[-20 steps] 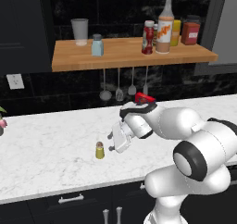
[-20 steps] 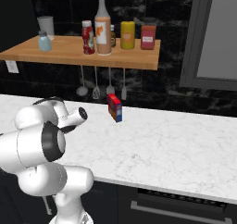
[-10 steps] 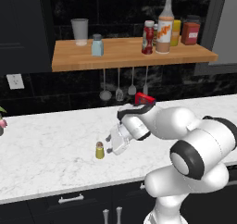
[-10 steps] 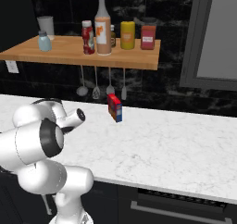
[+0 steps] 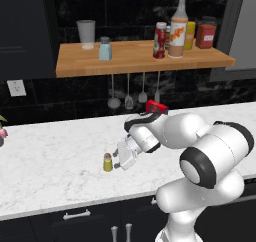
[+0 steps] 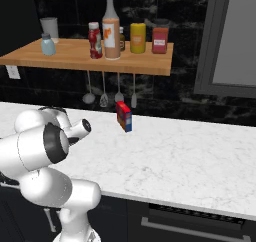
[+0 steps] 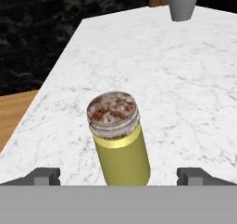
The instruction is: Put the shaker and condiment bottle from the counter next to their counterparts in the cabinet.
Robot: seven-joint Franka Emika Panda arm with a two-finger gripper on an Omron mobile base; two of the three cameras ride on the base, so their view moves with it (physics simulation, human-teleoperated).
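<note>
**Open tool at the shaker on the desk**

The tool [image 5: 121, 158] sits low over the white marble desk [image 5: 50, 161], its jaws spread wide and holding nothing. In the hand view the two dark fingertips [image 7: 44, 176] stand far apart at either side of the shaker [image 7: 119, 140], which rises upright between them without touching either. The shaker [image 5: 107, 162] is a small yellow-green cylinder with a speckled grey cap, standing on the desk just beside the tool on its left side in the left base view.

The red condiment bottle [image 6: 124, 116] stands further back on the desk, near the dark wall under the hanging utensils [image 6: 104, 91].

Above, the wooden cabinet shelf [image 5: 135, 58] carries the pale blue shaker [image 5: 105, 49] near a grey cup [image 5: 86, 34], and, well apart from them, the tall orange-labelled bottle [image 5: 178, 28] beside a red bottle [image 5: 160, 40], with other jars behind.
</note>
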